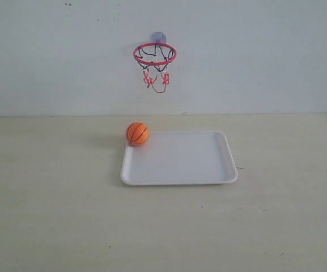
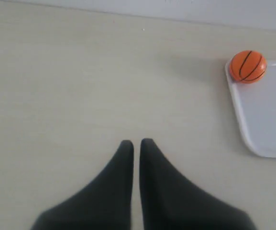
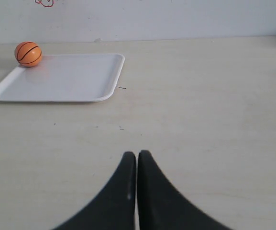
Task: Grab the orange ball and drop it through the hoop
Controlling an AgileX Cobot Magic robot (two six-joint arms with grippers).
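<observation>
The ball [image 1: 137, 134] sits in the tray's [image 1: 177, 182] corner at about 10 o'clock in the exterior view, resting against the raised rim. The hoop [image 1: 154, 54] is stuck to the wall [image 1: 254, 51] above it, at roughly 12 o'clock. Both grippers hang over bare counter [image 1: 50, 204], well apart from the ball. The left gripper [image 2: 137, 143] and the right gripper [image 3: 137, 155] each have their jaws closed to a thin slit and hold nothing. The ball looks light and probably somewhat soft, like foam or rubber, so it should take a gentle squeeze. Being round and free, it will likely roll along the smooth tray if nudged off-centre. The best hold is probably across its widest part, with the jaws opened wider than the ball, lowered from above and closed level with its middle so it does not squirt out. The rim crowds its 9 and 12 o'clock sides, so a finger placed there needs room. The left gripper seems the nearer one.
</observation>
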